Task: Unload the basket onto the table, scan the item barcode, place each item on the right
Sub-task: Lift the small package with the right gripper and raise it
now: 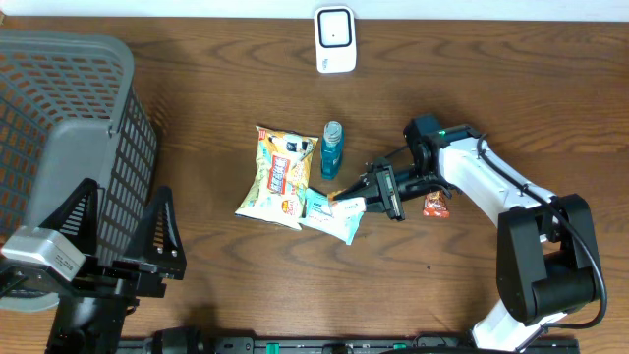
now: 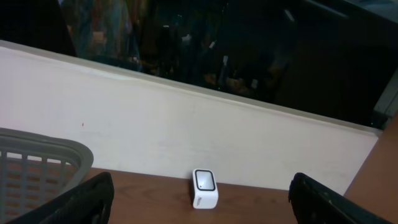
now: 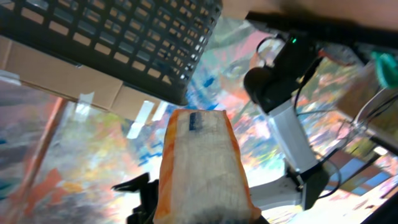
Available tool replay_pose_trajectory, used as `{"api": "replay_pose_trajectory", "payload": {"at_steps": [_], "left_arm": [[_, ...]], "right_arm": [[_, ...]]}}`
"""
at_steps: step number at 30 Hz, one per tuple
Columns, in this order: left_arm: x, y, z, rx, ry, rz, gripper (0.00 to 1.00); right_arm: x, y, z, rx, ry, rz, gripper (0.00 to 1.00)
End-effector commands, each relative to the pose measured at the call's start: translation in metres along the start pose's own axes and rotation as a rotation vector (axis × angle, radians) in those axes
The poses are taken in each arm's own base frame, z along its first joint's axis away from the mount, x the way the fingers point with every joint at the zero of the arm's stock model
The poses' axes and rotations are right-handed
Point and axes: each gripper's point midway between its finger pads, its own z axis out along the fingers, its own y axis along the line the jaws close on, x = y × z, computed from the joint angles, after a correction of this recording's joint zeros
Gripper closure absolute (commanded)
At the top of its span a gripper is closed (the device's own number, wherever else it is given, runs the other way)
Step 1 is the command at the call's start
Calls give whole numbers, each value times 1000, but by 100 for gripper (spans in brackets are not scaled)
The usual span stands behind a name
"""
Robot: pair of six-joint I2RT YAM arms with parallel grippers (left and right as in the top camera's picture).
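Observation:
My right gripper [image 1: 371, 191] is shut on a small packet [image 1: 347, 205] with orange edges and a white face, low over the middle of the table. In the right wrist view that packet [image 3: 202, 168] sticks out from the jaws and fills the centre, with a small blue mark near its far end. The white scanner [image 1: 334, 39] stands at the table's far edge. My left gripper [image 1: 123, 236] hovers open and empty at the near left. In the left wrist view the scanner [image 2: 204, 188] shows far ahead between the two fingers [image 2: 81, 202].
A yellow snack bag [image 1: 278, 175], a blue bottle [image 1: 332, 149] and a teal-and-white packet [image 1: 329, 216] lie left of the right gripper. A small red packet [image 1: 436, 205] lies by the right arm. A grey basket [image 1: 69, 128] fills the left side.

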Motion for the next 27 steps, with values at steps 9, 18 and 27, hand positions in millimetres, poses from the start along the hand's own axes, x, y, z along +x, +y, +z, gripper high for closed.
{"api": "replay_pose_trajectory", "payload": {"at_steps": [9,18,27], "left_arm": [[1,-3,-2,18,3,-4,10],[4,-3,-2,14,13,-8,10],[9,0,1,9,26,-13,10]], "right_arm": [[12,24,-3,-67,51,-196,99],[64,11,-9,-85,28,-610,99],[85,11,-17,-40,-39,-1301,99]]}}
